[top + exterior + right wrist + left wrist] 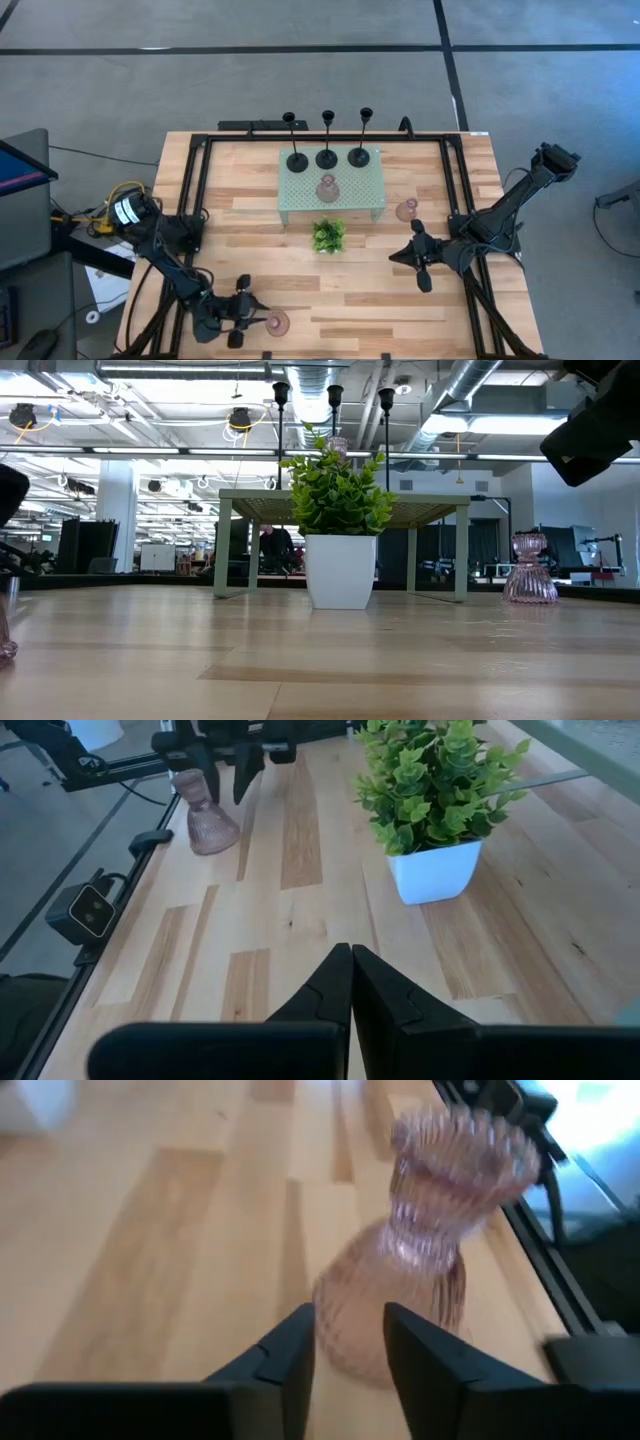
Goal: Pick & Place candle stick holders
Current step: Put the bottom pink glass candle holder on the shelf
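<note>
So the left gripper (250, 322) is down at the near edge of the table (240, 220), fingers (290, 1355) spread apart and not holding anything, with one pink glass holder (278, 322) sitting right in front of them, just past the tips, upright on the wood. The right gripper (400, 256) hangs above the table's right side with its fingers pressed together and nothing between them, pointing toward the little green plant (328, 235). A second pink holder (406, 210) stands on the table just right of the mint-green stand (300, 195), and a third one (327, 187) sits on top of that stand. The three black holders (327, 158) are lined up in a row along the stand's back edge.
</note>
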You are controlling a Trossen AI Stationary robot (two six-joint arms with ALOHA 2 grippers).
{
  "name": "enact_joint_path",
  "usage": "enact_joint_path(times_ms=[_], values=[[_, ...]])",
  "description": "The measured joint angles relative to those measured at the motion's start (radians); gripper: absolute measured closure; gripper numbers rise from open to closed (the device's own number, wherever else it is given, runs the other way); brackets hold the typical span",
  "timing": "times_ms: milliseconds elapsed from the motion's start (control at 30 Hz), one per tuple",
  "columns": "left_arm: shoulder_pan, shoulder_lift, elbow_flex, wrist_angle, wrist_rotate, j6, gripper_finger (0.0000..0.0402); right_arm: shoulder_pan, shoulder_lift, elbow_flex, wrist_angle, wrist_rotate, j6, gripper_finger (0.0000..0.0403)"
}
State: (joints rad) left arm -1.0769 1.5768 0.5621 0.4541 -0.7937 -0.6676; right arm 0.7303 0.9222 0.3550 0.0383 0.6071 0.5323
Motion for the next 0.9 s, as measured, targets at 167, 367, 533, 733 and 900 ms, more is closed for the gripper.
enact_joint_path(times_ms=[167, 367, 533, 733, 900], values=[[0.005, 0.000, 0.000, 0.003, 0.104, 0.014, 0.0238, 0.000, 0.000, 0.000, 0.000, 0.001, 0.016, 0.0403], [0.001, 0.000, 0.000, 0.009, 0.137, 0.015, 0.0195, 0.000, 0.000, 0.000, 0.000, 0.004, 0.019, 0.0403], [0.011, 0.000, 0.000, 0.034, 0.137, 0.016, 0.0162, 0.000, 0.000, 0.000, 0.000, 0.004, 0.019, 0.0403], [0.012, 0.000, 0.000, 0.077, 0.137, 0.031, 0.0131, 0.000, 0.000, 0.000, 0.000, 0.012, 0.019, 0.0403], [0.013, 0.000, 0.000, 0.184, 0.137, 0.131, 0.0118, -0.008, 0.000, 0.000, 0.000, 0.027, 0.019, 0.0403]])
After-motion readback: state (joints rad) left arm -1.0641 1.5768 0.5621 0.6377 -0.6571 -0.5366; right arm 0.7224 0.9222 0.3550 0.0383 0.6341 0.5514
